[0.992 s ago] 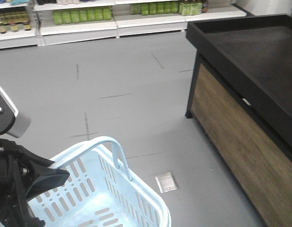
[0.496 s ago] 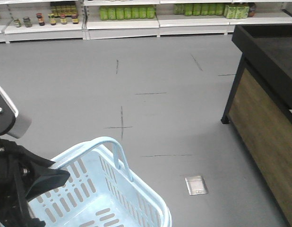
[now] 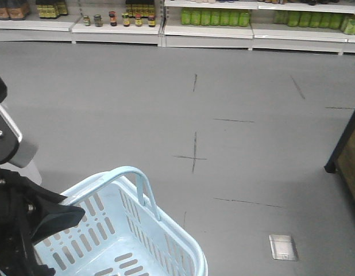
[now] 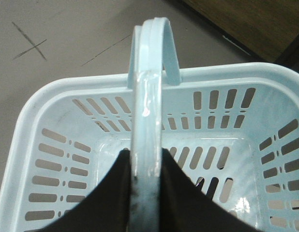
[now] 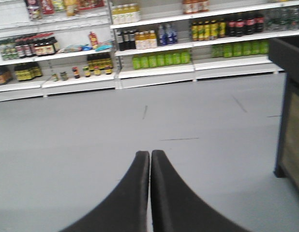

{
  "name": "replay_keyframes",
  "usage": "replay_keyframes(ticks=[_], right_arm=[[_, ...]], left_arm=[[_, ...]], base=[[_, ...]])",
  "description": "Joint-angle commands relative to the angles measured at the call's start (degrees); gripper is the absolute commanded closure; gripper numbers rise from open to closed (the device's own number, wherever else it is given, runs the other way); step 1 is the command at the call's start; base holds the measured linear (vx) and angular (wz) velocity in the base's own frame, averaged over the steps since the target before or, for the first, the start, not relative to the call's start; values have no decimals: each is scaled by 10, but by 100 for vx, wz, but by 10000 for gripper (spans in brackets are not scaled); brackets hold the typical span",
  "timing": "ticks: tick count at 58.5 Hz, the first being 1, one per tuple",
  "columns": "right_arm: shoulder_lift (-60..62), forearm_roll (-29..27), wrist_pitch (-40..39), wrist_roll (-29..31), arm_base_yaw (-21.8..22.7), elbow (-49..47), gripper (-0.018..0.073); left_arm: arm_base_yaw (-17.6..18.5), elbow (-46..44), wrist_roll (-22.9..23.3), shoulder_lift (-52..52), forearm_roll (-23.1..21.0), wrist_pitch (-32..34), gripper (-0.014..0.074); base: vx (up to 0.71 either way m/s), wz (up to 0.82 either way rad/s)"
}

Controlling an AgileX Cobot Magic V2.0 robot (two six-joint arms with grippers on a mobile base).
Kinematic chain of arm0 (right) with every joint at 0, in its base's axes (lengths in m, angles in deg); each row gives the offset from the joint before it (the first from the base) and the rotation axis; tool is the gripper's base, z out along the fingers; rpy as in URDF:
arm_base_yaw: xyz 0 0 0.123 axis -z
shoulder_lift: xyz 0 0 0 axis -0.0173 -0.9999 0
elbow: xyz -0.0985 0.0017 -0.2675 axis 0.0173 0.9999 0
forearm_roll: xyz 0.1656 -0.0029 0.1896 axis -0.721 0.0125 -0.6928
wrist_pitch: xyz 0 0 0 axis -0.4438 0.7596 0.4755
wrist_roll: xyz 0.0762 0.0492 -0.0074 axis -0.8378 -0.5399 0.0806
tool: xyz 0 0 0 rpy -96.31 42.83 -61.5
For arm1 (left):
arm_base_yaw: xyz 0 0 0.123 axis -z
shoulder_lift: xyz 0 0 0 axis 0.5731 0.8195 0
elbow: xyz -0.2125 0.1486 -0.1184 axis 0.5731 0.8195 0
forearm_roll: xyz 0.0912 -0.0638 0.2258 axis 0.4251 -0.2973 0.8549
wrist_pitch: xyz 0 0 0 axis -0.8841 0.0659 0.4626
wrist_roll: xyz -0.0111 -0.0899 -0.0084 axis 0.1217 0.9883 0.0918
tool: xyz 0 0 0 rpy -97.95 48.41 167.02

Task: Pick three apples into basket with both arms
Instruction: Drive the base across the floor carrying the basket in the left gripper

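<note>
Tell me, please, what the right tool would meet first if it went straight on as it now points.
The way looks free nearby: ahead of the right tool lies only bare grey floor, then far shelves. Depth is unclear; floor or shelves could come first.
</note>
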Motion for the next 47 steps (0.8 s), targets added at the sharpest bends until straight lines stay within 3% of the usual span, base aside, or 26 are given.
replay_keyframes(ticks=[1,47], right_arm=[[7,8,-40,6,3,7,567],[7,8,-41,6,3,7,567]], left_arm=[[3,-16,5,-9,-14,46,602],[3,-16,5,-9,-14,46,602]], base=[[11,41],[14,27]])
